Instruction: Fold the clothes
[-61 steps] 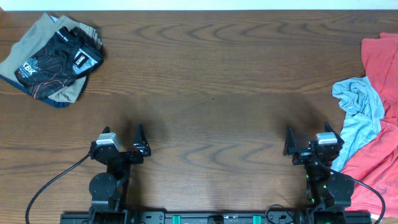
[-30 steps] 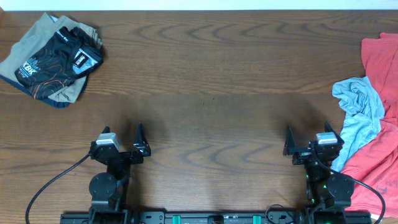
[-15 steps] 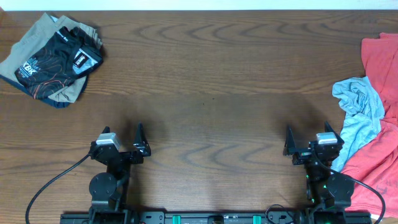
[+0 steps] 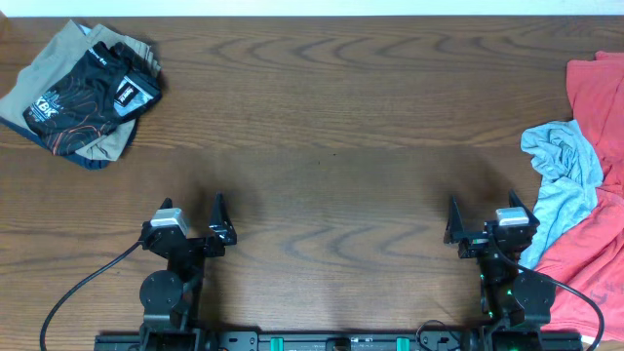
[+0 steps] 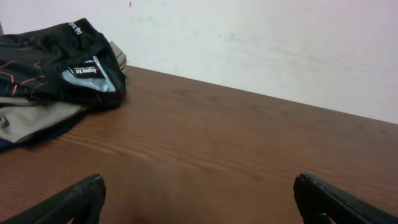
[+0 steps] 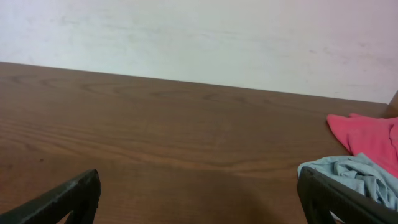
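Idling, nothing moved over the last moments; folding not begun.
Left gripper (image 4: 190, 222) and right gripper (image 4: 482, 219) parked near, jaws apart, empty; shirt (image 4: 595, 88) and blue garment (image 4: 561, 168) crumpled at right edge.

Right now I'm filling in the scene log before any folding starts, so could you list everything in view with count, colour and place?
T-shirt: one, coral red, crumpled at the table's right edge, partly out of frame.
small garment: one, pale blue-grey, bunched on the T-shirt's left side.
clothes pile: at least two pieces, black with orange and white print on top of tan, far left corner.
table: one, dark brown wood.
wall: off-white, behind the table.
left gripper: one, black, open and empty, near front edge, left.
right gripper: one, black, open and empty, near front edge, beside the small garment.
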